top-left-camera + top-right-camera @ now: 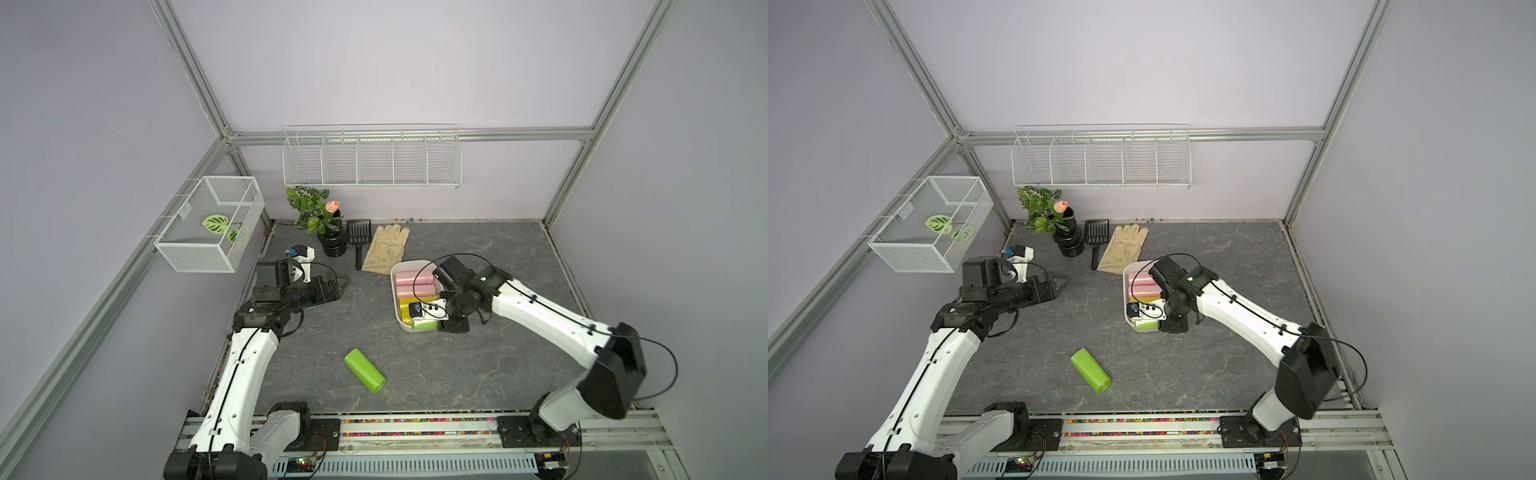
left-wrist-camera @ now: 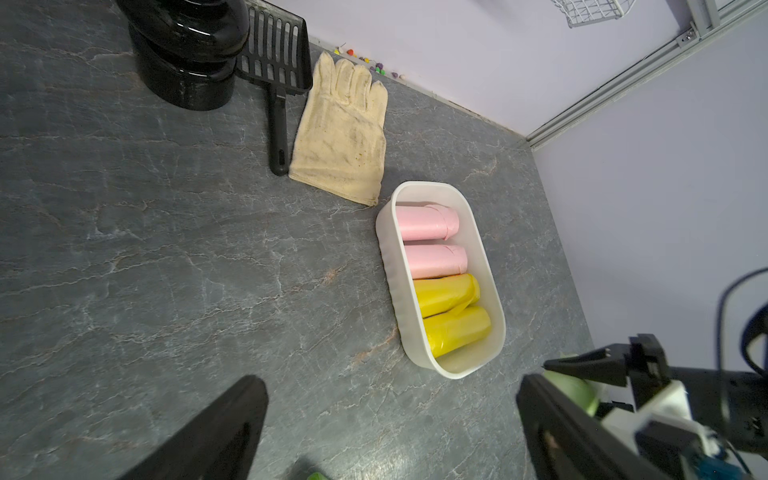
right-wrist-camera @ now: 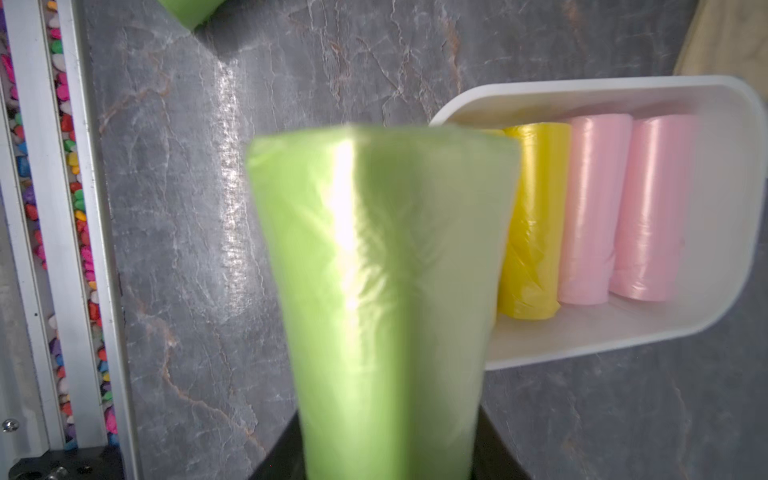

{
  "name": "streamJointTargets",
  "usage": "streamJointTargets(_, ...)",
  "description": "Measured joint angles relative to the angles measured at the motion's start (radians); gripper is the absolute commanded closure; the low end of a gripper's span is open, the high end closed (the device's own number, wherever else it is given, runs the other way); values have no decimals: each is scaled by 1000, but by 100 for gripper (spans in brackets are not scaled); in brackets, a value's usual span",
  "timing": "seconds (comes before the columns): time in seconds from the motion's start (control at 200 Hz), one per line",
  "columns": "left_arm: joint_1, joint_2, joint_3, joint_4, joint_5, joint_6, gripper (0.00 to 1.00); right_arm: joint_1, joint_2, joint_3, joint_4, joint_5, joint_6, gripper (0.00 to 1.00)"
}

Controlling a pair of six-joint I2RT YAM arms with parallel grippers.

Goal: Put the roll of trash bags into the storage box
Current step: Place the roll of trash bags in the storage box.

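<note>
Currently held green roll point(image 3: 374, 291) long axis crosswise to storage box point(image 3: 623, 85)

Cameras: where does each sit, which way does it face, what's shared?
Top views: high behind the bases, looking down at the table; left arm and right arm show.
Left wrist: on left arm, facing the storage box; open left gripper shows.
Right wrist: on right arm, looking down past the green roll in the right gripper.
All four show the storage box.

Storage box point(image 1: 393, 286) right of centre on worktop point(image 1: 498, 374), four rolls point(image 1: 413, 279) side by side inside. Fifth roll point(image 1: 424, 325) at its front end. Loose roll point(image 1: 365, 370) near front edge. Glove point(image 1: 386, 248) just behind box; scoop point(image 1: 358, 232), plant pot point(image 1: 332, 243) left of glove.
</note>
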Motion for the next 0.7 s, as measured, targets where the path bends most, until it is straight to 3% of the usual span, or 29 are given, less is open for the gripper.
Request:
streamJointTargets(0.24,0,-2,0,0,0,0,0,-18,232,237,-88,-13,-38,100)
streamJointTargets(0.7,0,-2,0,0,0,0,0,-63,420,383,-158,8,-145,100)
